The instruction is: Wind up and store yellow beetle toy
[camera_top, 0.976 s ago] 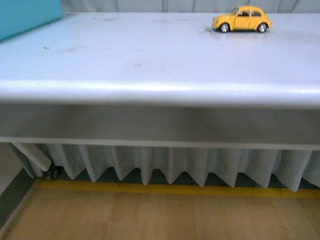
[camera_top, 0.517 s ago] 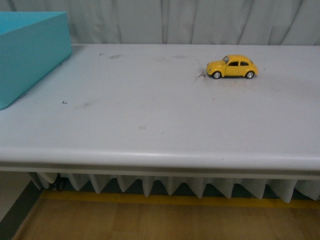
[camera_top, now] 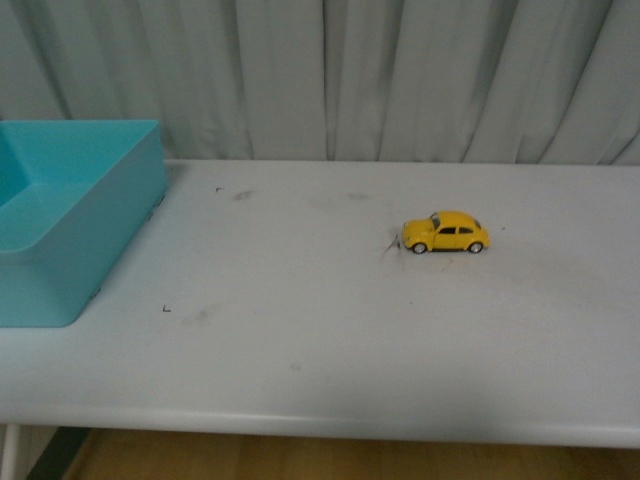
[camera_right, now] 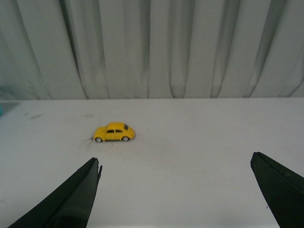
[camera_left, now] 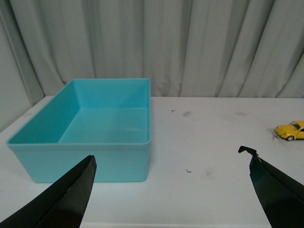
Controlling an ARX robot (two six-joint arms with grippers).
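Grey curtain (camera_top: 320, 80), scuffed white table (camera_top: 300, 340), yellow beetle toy (camera_top: 445, 232), teal bin (camera_top: 40, 290)

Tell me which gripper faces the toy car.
The right gripper: the yellow car lies ahead of it, while the left gripper faces the teal bin.

the left gripper (camera_left: 167, 153) shows two matte black fingers (camera_left: 66, 197), smooth flat-sided wedges that narrow toward their tips. one tip carries a small hooked notch (camera_left: 246, 150) on its inner corner. the right gripper (camera_right: 175, 157) has the same plain black tapering fingers (camera_right: 278, 185), with a thin stepped edge (camera_right: 99, 168) beside one tip.
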